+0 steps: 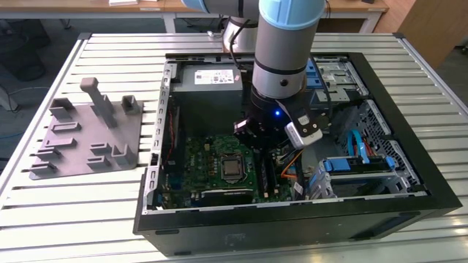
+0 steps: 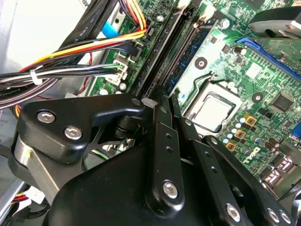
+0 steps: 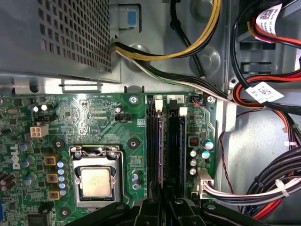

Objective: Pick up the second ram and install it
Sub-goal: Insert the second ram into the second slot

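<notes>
The second ram [image 3: 160, 146], a thin blue-green stick [image 2: 186, 54], stands in the long black slot closest to the processor socket [image 3: 96, 181] on the green motherboard [image 1: 212, 159]. My gripper [image 1: 267, 150] reaches down inside the open computer case over the slots. In both wrist views its two black fingers [image 2: 162, 122] lie close together, and the stick's near end runs in between the tips [image 2: 168, 96] [image 3: 164, 200]. A second stick [image 3: 178, 146] sits in the neighbouring slot. How deep either stick is seated cannot be told.
A bundle of coloured power cables [image 2: 84, 52] [image 3: 263, 188] runs close beside the slots. The power supply box [image 1: 208, 79] sits at the case's far end, with a drive cage [image 1: 358, 164] on the exterior view's right. The grey holder plate [image 1: 87, 131] lies outside the case.
</notes>
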{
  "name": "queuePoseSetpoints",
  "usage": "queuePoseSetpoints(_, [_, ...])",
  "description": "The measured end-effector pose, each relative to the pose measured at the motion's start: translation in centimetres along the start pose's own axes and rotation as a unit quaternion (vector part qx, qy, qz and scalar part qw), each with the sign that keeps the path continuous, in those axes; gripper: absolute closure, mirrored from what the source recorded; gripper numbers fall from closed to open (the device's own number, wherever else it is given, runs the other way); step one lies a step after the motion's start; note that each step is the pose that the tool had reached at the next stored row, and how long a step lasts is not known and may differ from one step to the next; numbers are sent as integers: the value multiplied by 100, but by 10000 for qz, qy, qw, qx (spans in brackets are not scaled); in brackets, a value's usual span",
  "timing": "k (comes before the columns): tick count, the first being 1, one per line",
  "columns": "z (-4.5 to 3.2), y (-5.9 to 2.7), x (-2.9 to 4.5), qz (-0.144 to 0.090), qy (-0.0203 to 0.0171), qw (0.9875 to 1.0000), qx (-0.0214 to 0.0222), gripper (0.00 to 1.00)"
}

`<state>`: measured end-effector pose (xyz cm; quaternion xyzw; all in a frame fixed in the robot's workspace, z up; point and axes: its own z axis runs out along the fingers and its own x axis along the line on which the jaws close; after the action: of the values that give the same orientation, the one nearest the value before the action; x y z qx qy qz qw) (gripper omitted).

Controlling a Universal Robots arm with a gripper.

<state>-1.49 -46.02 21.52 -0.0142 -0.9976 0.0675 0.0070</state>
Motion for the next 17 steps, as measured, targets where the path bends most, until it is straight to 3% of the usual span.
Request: queuePoseSetpoints(17, [29, 4, 0, 0, 0, 10000, 1, 86])
